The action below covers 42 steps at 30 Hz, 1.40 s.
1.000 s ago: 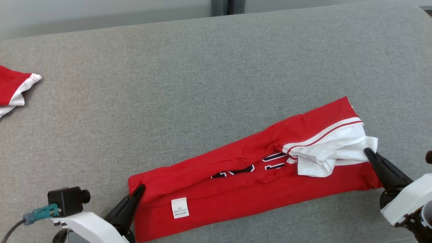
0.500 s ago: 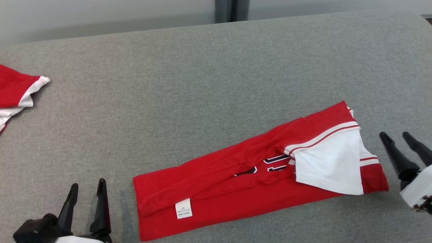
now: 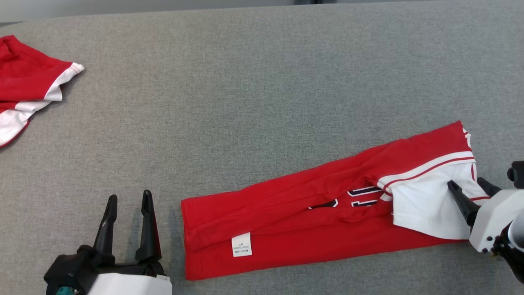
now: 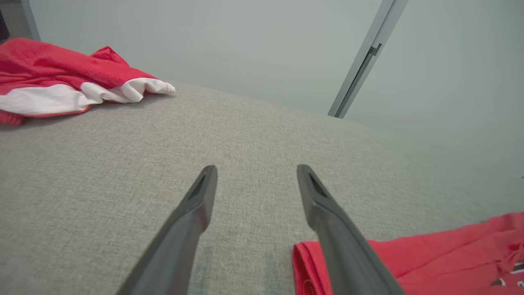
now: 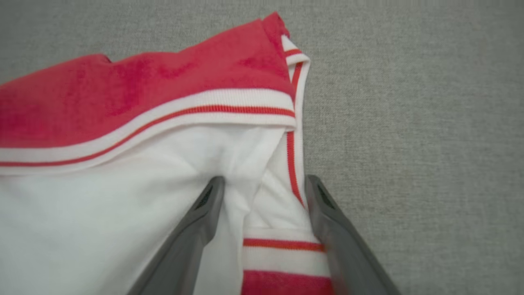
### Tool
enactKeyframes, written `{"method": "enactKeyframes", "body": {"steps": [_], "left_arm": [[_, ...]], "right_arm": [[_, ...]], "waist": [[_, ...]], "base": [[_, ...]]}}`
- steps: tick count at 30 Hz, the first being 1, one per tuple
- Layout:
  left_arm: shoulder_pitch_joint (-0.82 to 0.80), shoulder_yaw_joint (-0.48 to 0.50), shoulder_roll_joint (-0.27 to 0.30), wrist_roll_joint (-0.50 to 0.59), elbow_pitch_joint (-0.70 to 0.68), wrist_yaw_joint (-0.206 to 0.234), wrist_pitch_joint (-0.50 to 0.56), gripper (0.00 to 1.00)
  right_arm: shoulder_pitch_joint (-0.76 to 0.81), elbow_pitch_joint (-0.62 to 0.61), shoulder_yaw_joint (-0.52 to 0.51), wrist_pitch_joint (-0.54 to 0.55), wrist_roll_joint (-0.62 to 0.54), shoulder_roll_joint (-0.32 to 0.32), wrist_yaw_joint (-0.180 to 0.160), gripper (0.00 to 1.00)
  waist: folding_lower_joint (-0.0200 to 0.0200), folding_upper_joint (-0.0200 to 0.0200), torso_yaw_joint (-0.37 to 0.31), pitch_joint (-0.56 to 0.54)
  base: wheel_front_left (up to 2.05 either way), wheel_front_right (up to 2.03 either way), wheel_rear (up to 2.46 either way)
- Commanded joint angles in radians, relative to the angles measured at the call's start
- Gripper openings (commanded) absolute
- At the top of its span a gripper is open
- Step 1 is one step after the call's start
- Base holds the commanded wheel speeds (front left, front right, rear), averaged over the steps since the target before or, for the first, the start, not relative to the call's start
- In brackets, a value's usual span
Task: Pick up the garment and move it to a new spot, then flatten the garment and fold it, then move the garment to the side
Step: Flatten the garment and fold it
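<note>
A red garment (image 3: 311, 221) with white trim, dark numbers and a white label lies folded in a long strip across the grey surface (image 3: 262, 102). My left gripper (image 3: 129, 196) stands open just left of the strip's left end, not touching it; its wrist view has the red edge (image 4: 430, 254) beside the right finger, with my left gripper (image 4: 257, 168) over bare grey fabric. My right gripper (image 3: 466, 182) is open at the strip's right end. Seen from the right wrist, my right gripper (image 5: 264, 180) straddles the striped edge of the white sleeve (image 5: 102, 213), jaws wide apart.
A second red and white garment (image 3: 28, 82) lies crumpled at the far left, seen also as a heap (image 4: 53, 78) from the left wrist. The grey surface's far edge runs along the top, with a pale wall and a metal strip (image 4: 360, 69) behind.
The head camera has tilted down and shifted. Both grippers, shut on the garment's ends a second ago, let go and drew back; the right one has since returned open over the white sleeve.
</note>
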Motion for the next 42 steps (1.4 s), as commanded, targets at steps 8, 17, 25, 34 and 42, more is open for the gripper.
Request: {"method": "enactKeyframes", "body": {"steps": [8, 17, 25, 34, 42], "left_arm": [[-0.03, 0.106, -0.09, 0.089, 0.013, -0.104, -0.006, 1.0], [-0.025, 0.164, -0.135, 0.12, 0.046, -0.171, -0.006, 1.0], [0.004, 0.188, -0.143, 0.125, 0.059, -0.196, -0.006, 1.0], [0.032, 0.156, -0.143, 0.08, 0.066, -0.183, -0.006, 1.0], [0.0, 0.107, -0.143, 0.091, 0.073, -0.171, -0.006, 1.0]], "right_arm": [[-0.113, 0.129, 0.079, 0.048, 0.021, -0.061, -0.001, 1.0], [-0.182, 0.125, 0.068, -0.04, 0.335, -0.133, 0.0, 0.0], [-0.166, 0.187, -0.053, -0.004, 0.384, -0.311, 0.0, 0.0], [-0.091, -0.19, 0.052, 0.047, 0.466, -0.254, 0.0, 0.0], [-0.032, -0.296, 0.306, 0.04, 0.344, 0.041, 0.0, 0.0]], "waist": [[0.0, 0.0, 0.023, 0.034], [0.0, 0.0, 0.002, 0.022], [0.0, 0.0, -0.012, -0.032], [0.0, 0.0, -0.021, -0.097], [0.0, 0.0, -0.005, -0.111]], "base": [[0.0, 0.0, 0.0], [0.0, 0.0, 0.0], [0.0, 0.0, 0.0], [0.0, 0.0, 0.0], [0.0, 0.0, 0.0]]}}
